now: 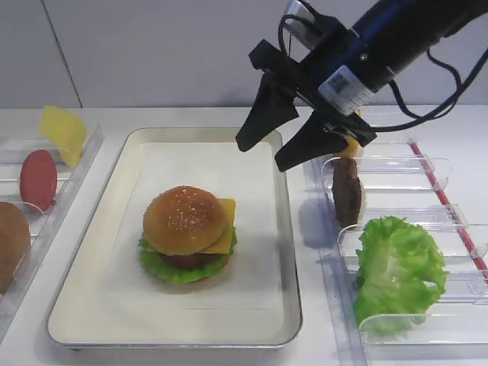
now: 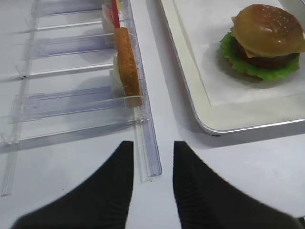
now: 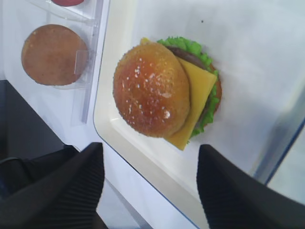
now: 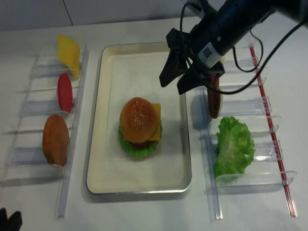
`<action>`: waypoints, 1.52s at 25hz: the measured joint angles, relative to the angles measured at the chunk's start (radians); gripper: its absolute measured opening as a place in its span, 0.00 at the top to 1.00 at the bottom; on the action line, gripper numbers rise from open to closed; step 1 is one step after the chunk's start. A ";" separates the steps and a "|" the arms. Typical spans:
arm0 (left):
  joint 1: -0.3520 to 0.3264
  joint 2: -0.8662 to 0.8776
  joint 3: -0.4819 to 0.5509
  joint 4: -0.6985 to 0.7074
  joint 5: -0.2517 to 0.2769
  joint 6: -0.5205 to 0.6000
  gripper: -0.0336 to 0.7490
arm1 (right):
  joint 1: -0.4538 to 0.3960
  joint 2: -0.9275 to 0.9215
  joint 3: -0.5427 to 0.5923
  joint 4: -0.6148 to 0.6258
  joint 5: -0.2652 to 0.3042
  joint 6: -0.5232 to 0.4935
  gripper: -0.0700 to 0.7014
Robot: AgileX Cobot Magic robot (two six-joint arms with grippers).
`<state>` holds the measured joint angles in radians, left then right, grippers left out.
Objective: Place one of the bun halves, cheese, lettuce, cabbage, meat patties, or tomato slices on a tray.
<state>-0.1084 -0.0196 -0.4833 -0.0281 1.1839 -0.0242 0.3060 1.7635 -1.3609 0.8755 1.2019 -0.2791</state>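
Observation:
On the cream tray (image 1: 175, 339) stands a stacked burger: sesame bun half (image 1: 185, 219) on top, then cheese (image 1: 226, 229), a meat patty and lettuce (image 1: 179, 271). My right gripper (image 1: 263, 155) hangs open and empty over the tray's far right rim, above and behind the burger. In its wrist view the bun half (image 3: 151, 89) lies beyond the gripper (image 3: 150, 152). My left gripper (image 2: 152, 145) is raised at the near left, its jaws drawn close with nothing between them. Cabbage, or lettuce, is in view.
The clear bins on the left hold a cheese slice (image 1: 63, 131), a tomato slice (image 1: 38, 179) and a plain bun half (image 1: 11, 244). The bins on the right hold an upright meat patty (image 1: 347, 191) and a lettuce leaf (image 1: 396, 271). A red strip runs along the right bins.

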 joint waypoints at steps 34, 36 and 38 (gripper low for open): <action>0.000 0.000 0.000 0.000 0.000 0.008 0.67 | 0.255 -0.953 0.352 -0.779 0.059 0.335 0.39; 0.000 0.000 0.000 0.000 0.000 0.008 0.67 | 0.255 -1.015 0.408 -0.786 0.059 0.325 0.41; 0.000 0.000 0.000 0.000 0.000 0.008 0.67 | 0.255 -1.083 0.455 -0.791 0.059 0.309 0.44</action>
<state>-0.1084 -0.0196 -0.4833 -0.0281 1.1839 -0.0162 0.5611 0.6805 -0.9062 0.0848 1.2614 0.0300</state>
